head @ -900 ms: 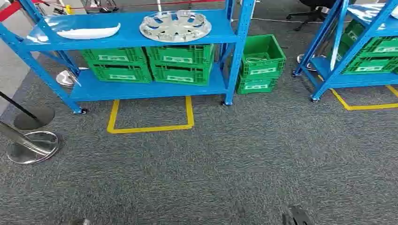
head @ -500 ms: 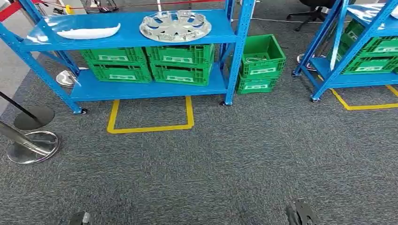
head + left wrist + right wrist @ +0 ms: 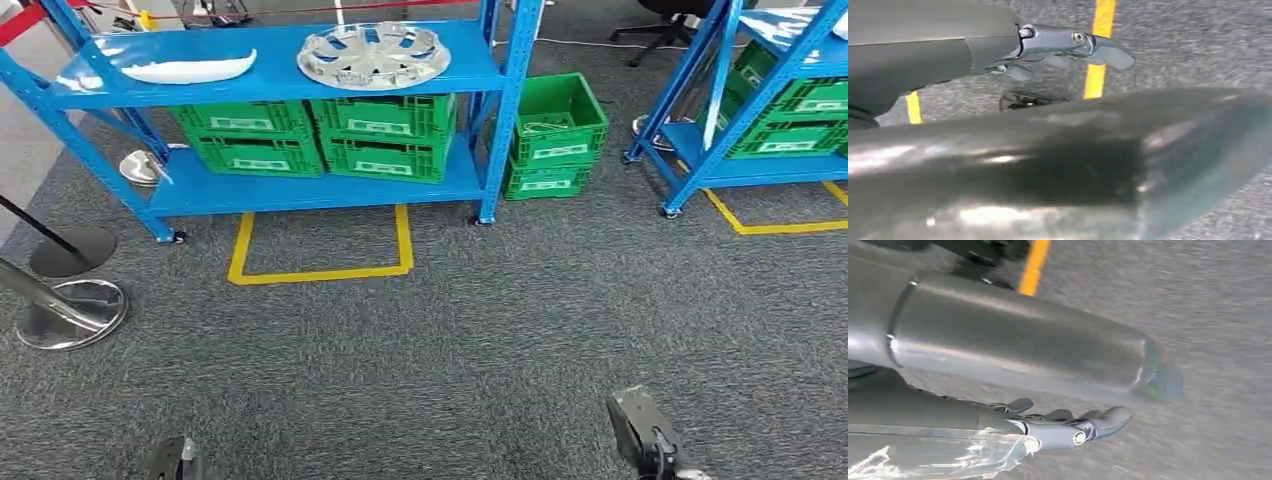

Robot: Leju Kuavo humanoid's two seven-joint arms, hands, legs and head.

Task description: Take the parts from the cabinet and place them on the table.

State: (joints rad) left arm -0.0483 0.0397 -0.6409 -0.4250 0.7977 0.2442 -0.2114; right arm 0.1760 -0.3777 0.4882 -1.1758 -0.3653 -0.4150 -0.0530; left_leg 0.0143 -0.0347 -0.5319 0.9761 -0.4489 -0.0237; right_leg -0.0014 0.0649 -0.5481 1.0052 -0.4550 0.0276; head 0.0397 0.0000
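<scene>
A silver wheel cover and a long white curved part lie on the top shelf of the blue cabinet ahead of me. My right hand rises at the lower edge of the head view, far short of the shelf. The tip of my left hand peeks in at the lower left. In the wrist views the left hand and the right hand hold nothing, with their fingers stretched out over the grey carpet.
Green crates fill the lower shelf, and two more are stacked beside the cabinet. A yellow floor marking lies before it. Chrome stanchion bases stand at left. A second blue rack is at right.
Both hands have risen into the head view from its lower edge, the right one further than the left. The cabinet and parts have not moved.
</scene>
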